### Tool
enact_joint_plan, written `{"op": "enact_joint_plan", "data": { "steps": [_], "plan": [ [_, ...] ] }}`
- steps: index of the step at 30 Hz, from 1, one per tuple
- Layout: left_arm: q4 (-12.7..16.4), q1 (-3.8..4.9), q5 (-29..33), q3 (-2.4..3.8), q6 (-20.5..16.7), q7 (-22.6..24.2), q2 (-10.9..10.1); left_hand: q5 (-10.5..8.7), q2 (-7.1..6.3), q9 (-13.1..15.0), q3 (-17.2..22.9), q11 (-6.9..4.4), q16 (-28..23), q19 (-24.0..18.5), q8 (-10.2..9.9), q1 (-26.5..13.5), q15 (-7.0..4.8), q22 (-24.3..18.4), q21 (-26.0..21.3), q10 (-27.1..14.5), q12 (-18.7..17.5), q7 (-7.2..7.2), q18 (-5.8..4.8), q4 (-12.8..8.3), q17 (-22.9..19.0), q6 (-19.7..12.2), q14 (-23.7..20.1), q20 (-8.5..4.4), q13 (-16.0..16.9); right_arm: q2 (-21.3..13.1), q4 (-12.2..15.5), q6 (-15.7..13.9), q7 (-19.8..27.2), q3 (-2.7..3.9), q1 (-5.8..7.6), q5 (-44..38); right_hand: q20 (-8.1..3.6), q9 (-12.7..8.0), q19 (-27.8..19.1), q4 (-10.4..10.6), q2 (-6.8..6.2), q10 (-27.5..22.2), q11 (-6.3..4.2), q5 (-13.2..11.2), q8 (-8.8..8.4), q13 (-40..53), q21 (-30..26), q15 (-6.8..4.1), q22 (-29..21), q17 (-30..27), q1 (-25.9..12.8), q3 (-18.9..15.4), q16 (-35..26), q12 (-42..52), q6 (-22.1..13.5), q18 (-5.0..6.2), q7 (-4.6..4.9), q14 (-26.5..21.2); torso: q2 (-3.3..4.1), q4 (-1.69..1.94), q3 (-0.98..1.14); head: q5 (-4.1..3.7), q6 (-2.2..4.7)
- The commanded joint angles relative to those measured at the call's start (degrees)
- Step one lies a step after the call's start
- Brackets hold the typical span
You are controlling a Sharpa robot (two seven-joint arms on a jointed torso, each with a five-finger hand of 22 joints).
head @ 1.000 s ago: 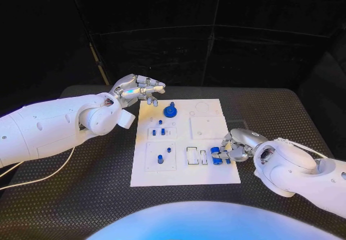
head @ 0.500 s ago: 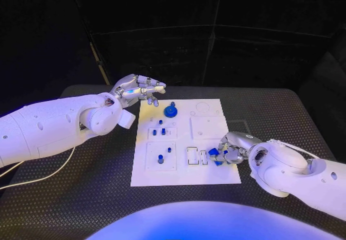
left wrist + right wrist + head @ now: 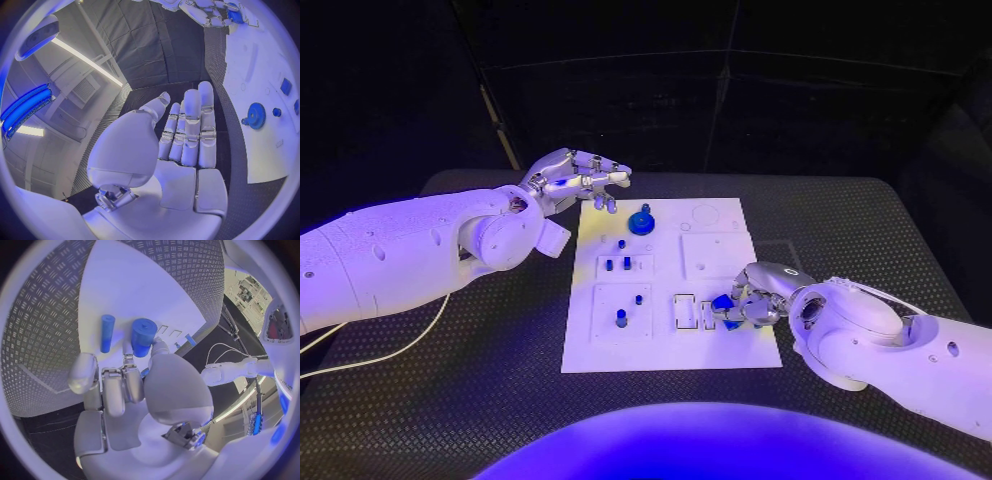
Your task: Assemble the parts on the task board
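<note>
my right hand [image 3: 750,300] pinches a fat blue peg [image 3: 143,336] low on the task board [image 3: 668,350], near the slots. it could slip if my hold is loose. i think its long way points down at the board. my left hand [image 3: 577,178] hangs open, holding nothing, beside the blue gear [image 3: 640,221].

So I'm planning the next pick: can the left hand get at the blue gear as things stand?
Probably yes: the left hand hovers open at the task board's far edge, and the blue gear sits close by with nothing between them.
</note>
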Motion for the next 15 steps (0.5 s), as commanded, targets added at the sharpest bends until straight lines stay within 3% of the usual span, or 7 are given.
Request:
{"op": "enact_joint_plan", "data": {
  "steps": [1,8,15],
  "plan": [
    [0.17,0.09,0.01,0.05,0.7,0.24,-0.03,-0.32,0.46,0.0,-0.23,-0.12,-0.22,0.16,0.23,-0.15,0.14,-0.05,-0.31,-0.34,0.2,-0.06,0.33,-0.06,-0.07,-0.44,-0.27,0.17,0.03,-0.03,-0.25,0.98,-0.85,-0.44,-0.54,0.14,0.03,0.18,0.09,-0.35,0.85,0.64,-0.21,1.79,0.45,4.32,0.26,-0.38,0.11,12.0,1.33,-0.15,0.26,-0.22,-0.24,-1.14,-0.13,5.41,-0.09,-0.09,0.01,-0.06,-0.01],
    [0.09,0.09,0.01,0.05,0.88,0.27,0.03,-0.32,0.46,0.0,-0.23,-0.12,-0.22,0.16,0.23,-0.15,0.14,-0.05,-0.31,-0.34,0.2,-0.06,0.33,-0.06,-0.07,-0.44,-0.27,0.17,0.03,-0.4,1.25,-2.23,-0.91,-0.43,-0.6,1.53,-0.13,0.43,0.26,-0.45,1.46,0.9,-0.49,4.73,0.96,4.73,0.39,-0.6,0.42,12.25,2.22,-0.4,0.35,-0.08,0.23,-1.17,-0.45,5.47,-0.19,-0.02,0.03,-0.25,-0.01],
    [0.03,0.07,0.01,0.04,1.01,0.3,0.07,-0.32,0.48,0.0,-0.31,-0.12,-0.22,0.17,0.26,-0.2,0.15,-0.09,-0.35,-0.37,0.26,-0.07,0.33,-0.01,-0.08,-0.45,-0.28,0.18,0.03,-1.45,3.94,-9.46,-0.54,-0.39,-0.6,2.96,-0.34,0.63,0.94,-0.39,1.81,1.37,-0.81,6.61,1.39,5.42,0.93,-0.84,1.65,13.21,2.72,-0.64,0.72,0.35,1.0,-1.39,-0.83,5.67,-0.16,0.11,-0.06,-0.55,-0.01]
  ]
}}
